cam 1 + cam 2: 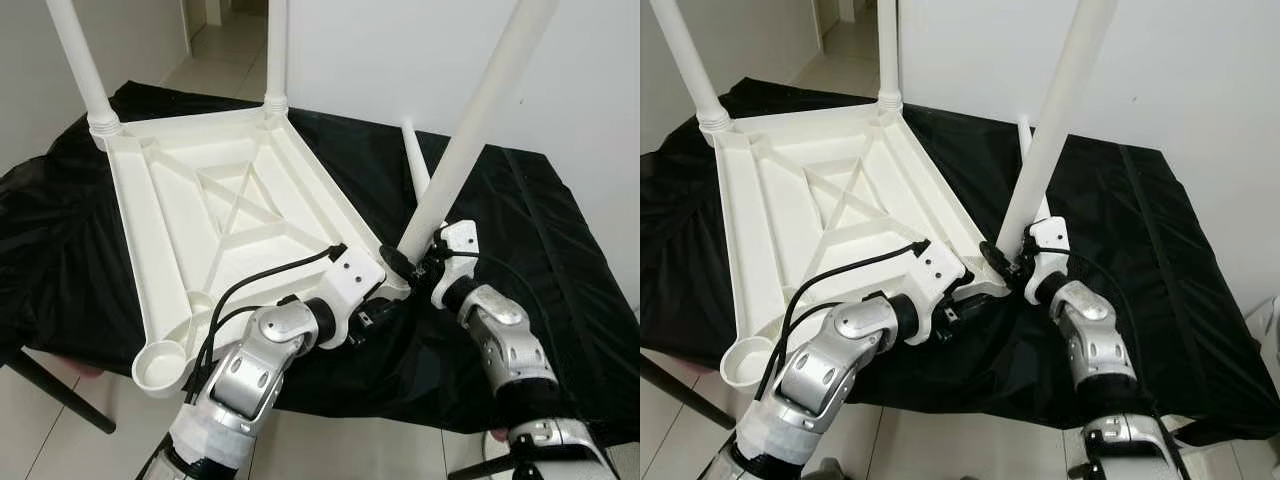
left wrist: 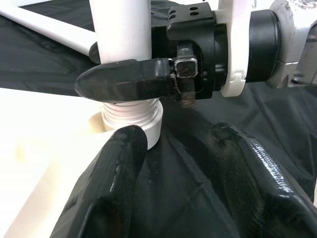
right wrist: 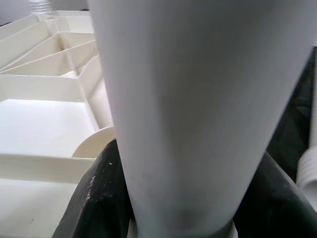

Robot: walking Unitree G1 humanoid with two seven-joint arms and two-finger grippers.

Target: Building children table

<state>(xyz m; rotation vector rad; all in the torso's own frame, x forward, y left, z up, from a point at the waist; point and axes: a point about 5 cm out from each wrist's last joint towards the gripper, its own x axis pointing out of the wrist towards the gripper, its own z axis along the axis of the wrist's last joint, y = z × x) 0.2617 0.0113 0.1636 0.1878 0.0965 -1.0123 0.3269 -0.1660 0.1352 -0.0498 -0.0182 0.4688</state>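
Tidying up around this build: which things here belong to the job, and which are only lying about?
Job: white tabletop, upside down; leg held by right gripper; two fitted legs; spare leg; left gripper.

Lying about: black cloth.

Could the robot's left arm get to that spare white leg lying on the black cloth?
Probably not easily: the spare leg lies beyond the tilted leg that the right gripper clamps, which blocks the left gripper.

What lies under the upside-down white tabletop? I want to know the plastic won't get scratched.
The tabletop rests on a black cloth spread across the surface. What the cloth itself covers is hidden; one corner with an empty socket overhangs the cloth's edge.
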